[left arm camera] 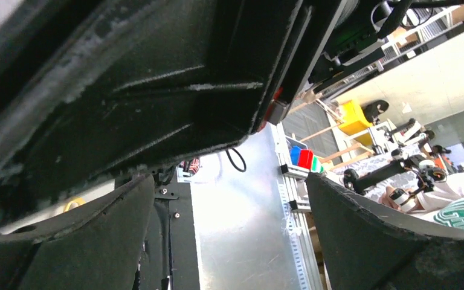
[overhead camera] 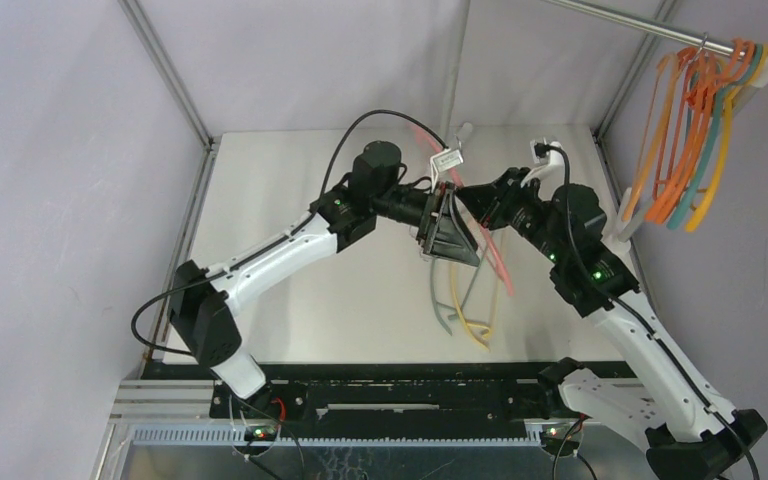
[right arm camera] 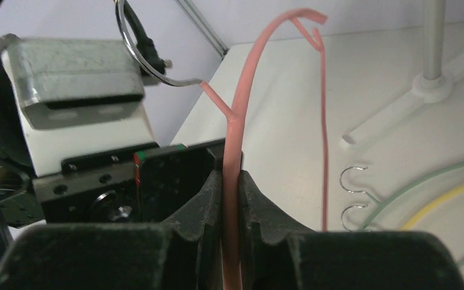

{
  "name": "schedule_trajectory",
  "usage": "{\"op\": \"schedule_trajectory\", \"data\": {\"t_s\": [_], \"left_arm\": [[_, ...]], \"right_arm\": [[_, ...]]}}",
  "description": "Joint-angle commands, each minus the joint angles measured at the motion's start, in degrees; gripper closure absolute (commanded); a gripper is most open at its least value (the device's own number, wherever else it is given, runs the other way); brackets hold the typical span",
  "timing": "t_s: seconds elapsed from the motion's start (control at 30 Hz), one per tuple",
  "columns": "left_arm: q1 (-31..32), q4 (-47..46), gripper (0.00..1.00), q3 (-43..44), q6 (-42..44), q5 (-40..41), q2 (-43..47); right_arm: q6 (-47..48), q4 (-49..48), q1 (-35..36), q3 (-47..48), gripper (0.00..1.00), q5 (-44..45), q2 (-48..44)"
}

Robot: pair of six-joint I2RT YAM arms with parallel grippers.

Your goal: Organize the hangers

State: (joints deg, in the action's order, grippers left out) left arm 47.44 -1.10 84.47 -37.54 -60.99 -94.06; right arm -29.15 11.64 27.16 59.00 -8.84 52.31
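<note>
Robotics lab: plain-walled test cell, aluminium rails (more robot rigs beyond).

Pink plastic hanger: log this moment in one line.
right gripper: shut on thin pink plastic hanger | left gripper: open, empty | steel rail: orange, yellow and teal hangers hung
</note>
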Motion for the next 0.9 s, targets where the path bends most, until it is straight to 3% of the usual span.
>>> {"op": "schedule_trajectory", "data": {"t_s": [0.0, 0.17, 0.43, 0.87], "left_arm": [[-0.4, -0.3, 0.01, 7.3, 2.6, 0.5, 8.2], [-1.6, 6.1, 0.00, 4.4, 7.4, 3.1, 12.8], [-3.1, 9.8, 0.01, -1.3, 10.6, 4.9, 16.3], [-3.1, 13.4, 0.01, -3.6, 13.3, 7.3, 17.7]], "right_arm": [[5.3, 5.0, 0.1, 0.9, 0.99, 8.3, -0.8], [8.6, 8.5, 0.1, 4.5, 1.00, 14.3, -0.5], [8.2, 8.1, -0.7, 5.0, 1.00, 14.8, -0.4], [9.0, -4.0, -4.7, 15.6, 1.00, 22.6, 2.4]]}}
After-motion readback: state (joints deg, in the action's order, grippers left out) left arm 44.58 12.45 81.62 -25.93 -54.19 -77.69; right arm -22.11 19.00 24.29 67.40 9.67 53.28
